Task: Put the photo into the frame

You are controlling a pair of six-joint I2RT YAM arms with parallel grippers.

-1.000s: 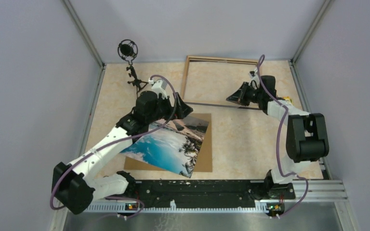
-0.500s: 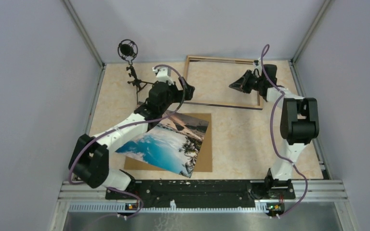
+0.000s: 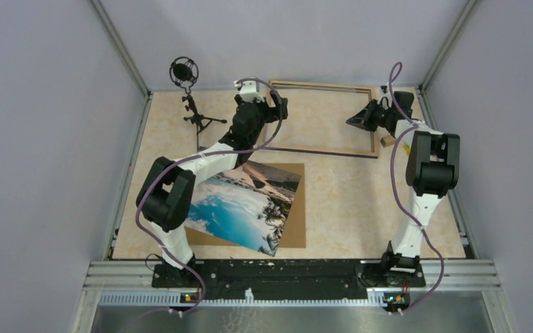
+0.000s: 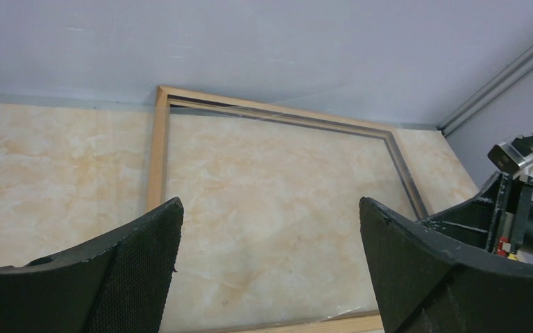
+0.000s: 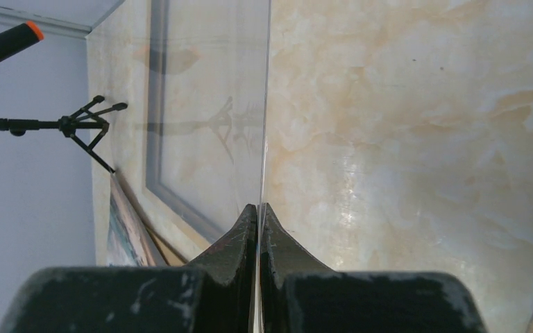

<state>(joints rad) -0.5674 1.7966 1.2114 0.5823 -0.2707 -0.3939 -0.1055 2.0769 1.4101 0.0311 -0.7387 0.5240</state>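
Beige marble-pattern desk [image 3: 347,201]. Large thin-railed rectangular frame [image 3: 326,152], light wood side up, lies flat at the far middle of the desk against the back wall. Plain brown rectangular backing board [image 3: 297,222] lies near the front. The glossy print of turquoise water, palms and cloudy sky [image 3: 239,208] rests skewed on top of it, well apart from the frame.

Left arm reaches to the frame's left end. Left claw [image 4: 271,208] hangs above it with its jaws wide apart, nothing between them. Right claw [image 5: 258,207] sits at the frame's right end, pinched tight on the edge of a thin clear pane [image 5: 266,83], seen edge-on. Cannot tell how the pane sits in the frame.

Small black tripod with microphone [image 3: 193,111] stands at the far left of the desk.
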